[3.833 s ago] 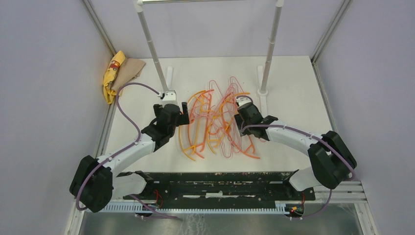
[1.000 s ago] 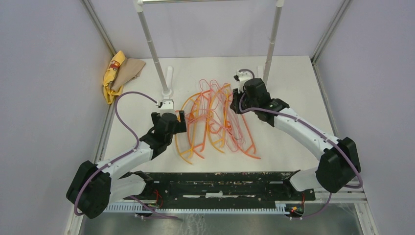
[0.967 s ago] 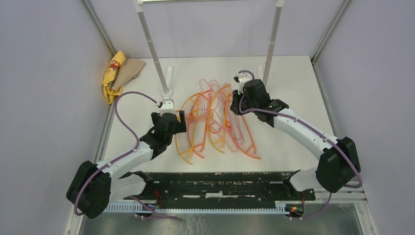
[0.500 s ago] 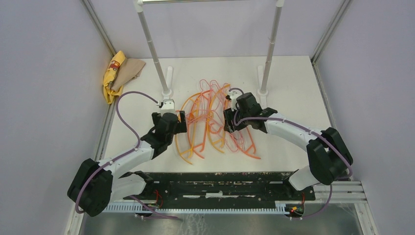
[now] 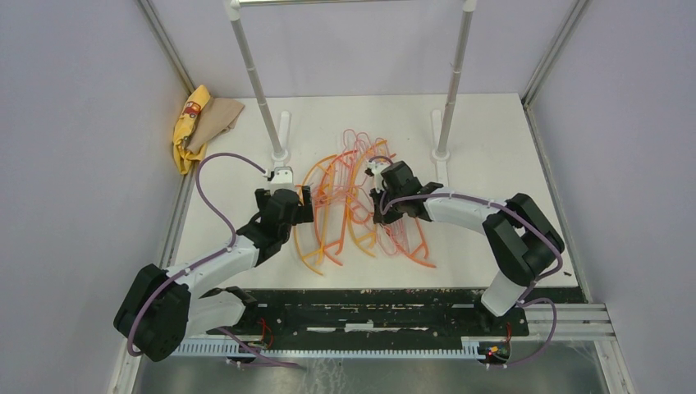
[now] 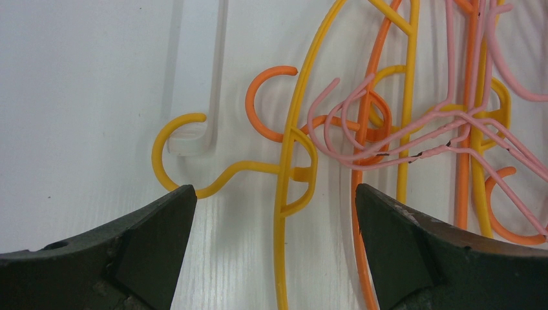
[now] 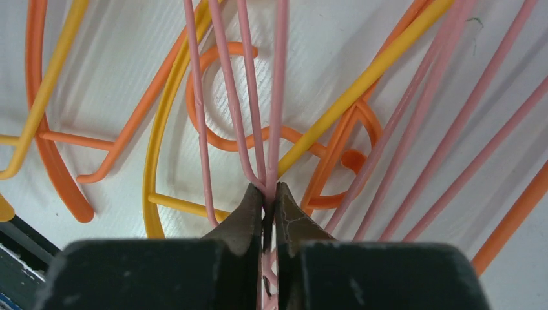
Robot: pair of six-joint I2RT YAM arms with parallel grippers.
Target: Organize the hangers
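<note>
- The left arm reaches forward with its elbow bent. The left gripper [image 5: 304, 199] sits low at the left edge of the hangers [image 5: 341, 176].
- The hangers lie in a tangled heap on the middle of the white table [image 5: 492, 164], just in front of the rack's white poles [image 5: 256, 90].
- The left gripper's dark jaws are spread wide, one on each side of a yellow hanger [image 6: 255, 166] near its hook, and they grip nothing.
- The right arm folds sharply at the elbow and brings the right gripper [image 5: 380, 209] down over the middle of the heap.
- The right gripper's jaws are pinched almost together on a pink hanger [image 7: 279, 97], where several pink strands meet at the tips.
- The pink hangers are thin, smooth and wire-like.
- The yellow ones and the orange hangers [image 7: 517, 218] are thicker rounded plastic, with curled hooks and small inner loops.
- A crumpled yellow and tan cloth [image 5: 197, 123] lies at the table's far left corner; its red print is too small to read.
</note>
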